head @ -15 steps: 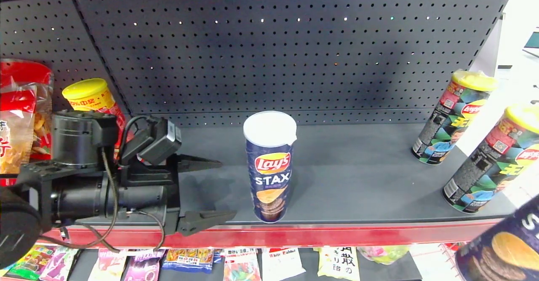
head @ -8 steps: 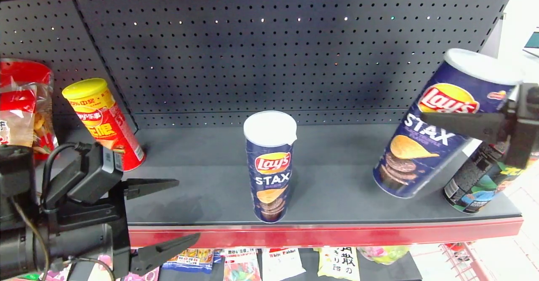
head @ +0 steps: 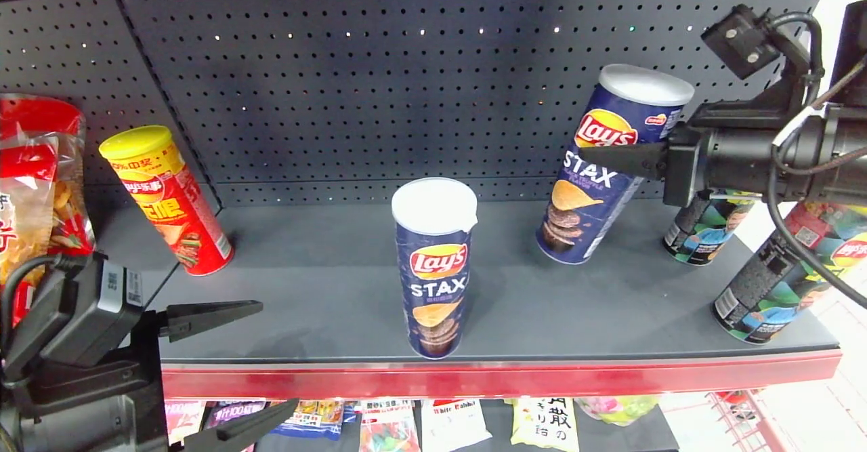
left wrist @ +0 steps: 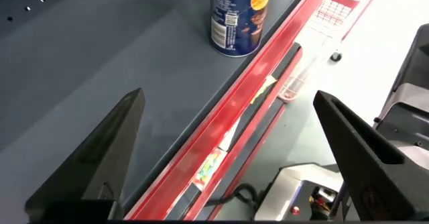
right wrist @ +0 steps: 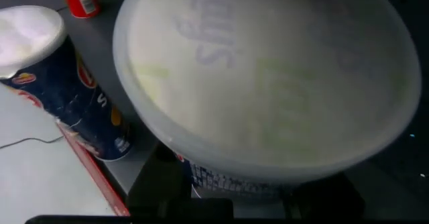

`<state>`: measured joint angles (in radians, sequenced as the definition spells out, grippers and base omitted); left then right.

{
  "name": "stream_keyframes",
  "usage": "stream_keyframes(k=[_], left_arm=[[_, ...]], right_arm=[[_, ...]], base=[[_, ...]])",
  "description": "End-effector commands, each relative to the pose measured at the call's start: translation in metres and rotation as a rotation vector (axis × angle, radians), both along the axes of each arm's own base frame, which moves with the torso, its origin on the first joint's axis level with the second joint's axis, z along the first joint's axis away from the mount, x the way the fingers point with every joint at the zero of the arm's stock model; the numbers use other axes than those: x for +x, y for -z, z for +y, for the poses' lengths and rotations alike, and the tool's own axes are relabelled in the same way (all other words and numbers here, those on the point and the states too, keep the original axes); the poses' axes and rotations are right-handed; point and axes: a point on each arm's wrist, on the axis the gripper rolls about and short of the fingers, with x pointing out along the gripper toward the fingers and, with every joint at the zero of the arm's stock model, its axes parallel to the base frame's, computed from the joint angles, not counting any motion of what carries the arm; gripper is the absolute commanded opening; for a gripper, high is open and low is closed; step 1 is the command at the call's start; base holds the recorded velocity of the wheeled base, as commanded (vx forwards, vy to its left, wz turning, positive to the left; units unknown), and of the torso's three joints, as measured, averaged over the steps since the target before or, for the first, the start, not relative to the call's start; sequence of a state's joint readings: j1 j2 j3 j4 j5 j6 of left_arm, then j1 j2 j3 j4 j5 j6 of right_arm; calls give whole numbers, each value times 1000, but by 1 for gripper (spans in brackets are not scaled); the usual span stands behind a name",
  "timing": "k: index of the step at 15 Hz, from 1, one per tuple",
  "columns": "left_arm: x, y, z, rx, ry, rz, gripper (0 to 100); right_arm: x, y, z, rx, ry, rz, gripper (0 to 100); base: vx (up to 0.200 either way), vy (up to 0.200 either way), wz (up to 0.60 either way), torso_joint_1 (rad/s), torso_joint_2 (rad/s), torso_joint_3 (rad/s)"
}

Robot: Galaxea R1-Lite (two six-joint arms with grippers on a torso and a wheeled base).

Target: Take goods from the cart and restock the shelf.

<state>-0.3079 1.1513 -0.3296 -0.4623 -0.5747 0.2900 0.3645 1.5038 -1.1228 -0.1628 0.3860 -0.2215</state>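
Holding a blue chip can (head: 589,215) tight in the right gripper (head: 613,160), tilted, white lid up, over the grey shelf (head: 325,289) near the holey back wall (head: 406,99). With the left gripper (head: 278,357) spread wide, nothing in it, by the shelf's red front edge. Between them, another blue can (head: 433,269) standing up. Off to the sides, a red can (head: 166,198) and dark cans (head: 765,289).

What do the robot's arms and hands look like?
Both are black. The right arm is a round tube with thin black cables looping off it. The left hand and right hand have flat, pointed, wedge-shaped fingers. A boxy black camera sits on each wrist; the left camera has a white label.
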Motion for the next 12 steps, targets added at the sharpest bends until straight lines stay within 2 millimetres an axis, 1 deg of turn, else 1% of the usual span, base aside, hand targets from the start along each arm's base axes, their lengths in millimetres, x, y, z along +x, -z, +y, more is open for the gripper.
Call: stream_keyframes(k=[1,2,3,4,5,6,7,8,10,12], left_arm=[[-4,-1,1,-4,-2,-15,100],[-4,-2,1,-4,-3,-18,100],[-5,-3,1,-6,-4,-20,100],[-5,-3,2,-7,-4,-22,100],[-6,-2,2,-4,-5,-16,100],[-9,-2,3,-3,-8,-16,100],[-10,-2,3,-1,-14,-17,100],[-13,-4,5,-1,-20,-22,100],[-24,-5,8,7,-32,-9,100],[-39,-2,13,19,-31,29,100]], right_arm=[[12,5,8,-5,-12,18,0],[14,4,10,-4,-16,15,0],[21,-1,16,1,-27,2,0],[21,-2,18,2,-30,1,0],[20,-3,31,3,-71,-2,0],[21,1,49,-2,-124,8,0],[26,5,59,-5,-140,15,0],[37,11,69,-14,-145,28,0],[49,17,85,-22,-154,32,0],[52,26,97,-36,-163,50,0]], base=[[0,0,0,0,0,0],[0,0,0,0,0,0],[0,0,0,0,0,0],[0,0,0,0,0,0],[0,0,0,0,0,0],[0,0,0,0,0,0],[0,0,0,0,0,0],[0,0,0,0,0,0],[0,0,0,0,0,0],[0,0,0,0,0,0]])
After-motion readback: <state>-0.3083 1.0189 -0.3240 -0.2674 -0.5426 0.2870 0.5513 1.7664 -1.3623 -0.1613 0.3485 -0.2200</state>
